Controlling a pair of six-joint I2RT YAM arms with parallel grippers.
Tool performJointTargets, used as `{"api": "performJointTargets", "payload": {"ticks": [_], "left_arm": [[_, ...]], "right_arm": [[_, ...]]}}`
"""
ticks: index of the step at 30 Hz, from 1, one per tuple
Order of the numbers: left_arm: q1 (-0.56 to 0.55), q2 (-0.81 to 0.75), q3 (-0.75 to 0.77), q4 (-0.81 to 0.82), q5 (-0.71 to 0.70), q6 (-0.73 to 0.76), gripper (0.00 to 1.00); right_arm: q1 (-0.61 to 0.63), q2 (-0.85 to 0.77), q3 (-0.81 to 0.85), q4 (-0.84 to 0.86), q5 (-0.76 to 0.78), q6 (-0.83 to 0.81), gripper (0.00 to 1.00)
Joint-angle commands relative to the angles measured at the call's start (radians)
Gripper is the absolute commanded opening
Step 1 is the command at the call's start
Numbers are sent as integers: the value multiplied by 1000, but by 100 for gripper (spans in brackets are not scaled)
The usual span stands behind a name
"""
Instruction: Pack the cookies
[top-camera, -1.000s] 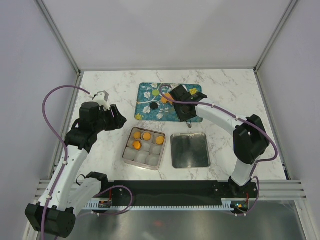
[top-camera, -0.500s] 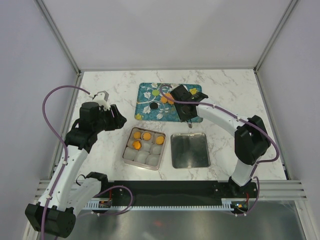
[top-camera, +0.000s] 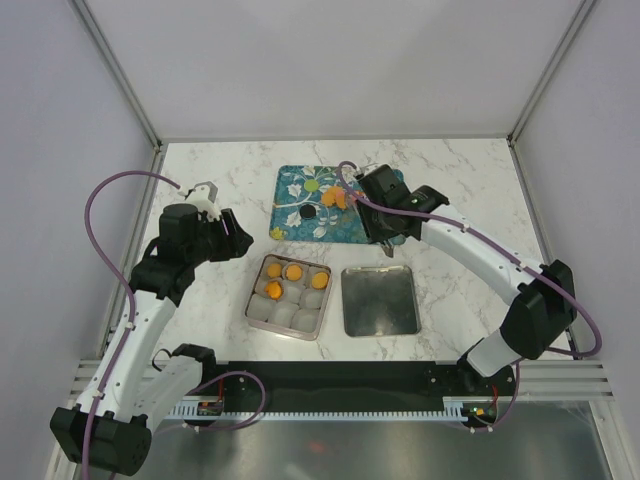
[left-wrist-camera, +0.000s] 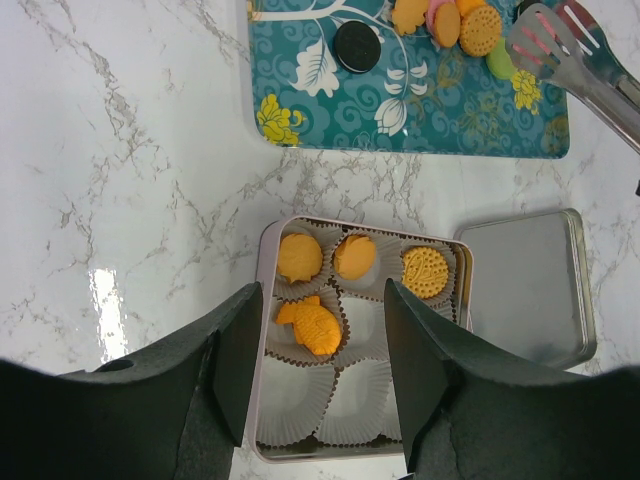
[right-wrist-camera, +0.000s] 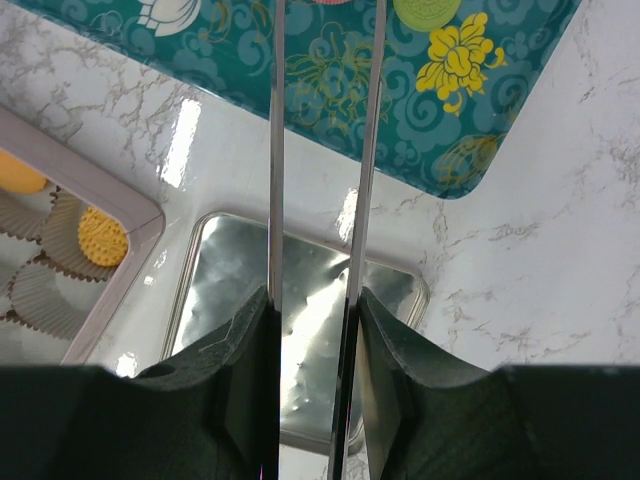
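Several cookies lie on the teal tray (top-camera: 296, 222): orange (top-camera: 330, 198), black (top-camera: 309, 213) and green (top-camera: 312, 185) ones. In the left wrist view they are the black one (left-wrist-camera: 352, 45), orange ones (left-wrist-camera: 480, 30), a pink one (left-wrist-camera: 440, 20) and a green one (left-wrist-camera: 497, 62). Several orange cookies (left-wrist-camera: 299, 257) sit in paper cups in the tin box (top-camera: 251, 300). My right gripper (top-camera: 385, 225) is shut on metal tongs (right-wrist-camera: 275, 150), whose open tips (left-wrist-camera: 545, 40) hover beside the tray's cookies. My left gripper (left-wrist-camera: 325, 340) is open and empty beside the box.
The box's metal lid (top-camera: 379, 300) lies upside down right of the box, below the right gripper (right-wrist-camera: 312, 300). The box has several empty paper cups (left-wrist-camera: 355, 385). A green cookie (right-wrist-camera: 427, 10) shows at the top of the right wrist view.
The right arm's elbow has swung out to the right and the gripper with the tongs has shifted slightly right over the tray. The left arm has not moved.
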Motion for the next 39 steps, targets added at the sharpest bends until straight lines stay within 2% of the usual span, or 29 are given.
{"api": "performJointTargets", "payload": {"ticks": [1,8,14,19,26,39], "left_arm": [[-2,-9,0,23,3,2,60],[-2,-9,0,25,1,3,60],[-2,-9,1,23,-5,2,60],[-4,-6,-2,23,-4,3,60],[-4,-6,0,25,-5,2,60],[-4,-9,-2,23,-5,3,60]], "right_arm": [[16,-76,-1,-13,-61,-9,39],[184,-133,-1,-34,-107,20,39],[374,-118,-15,-36,-113,57,39],[468,-95,-38,-39,-104,83,38],[545,-52,-56,-37,-89,100,39],[554,-30,-81,-25,-67,108,41]]}}
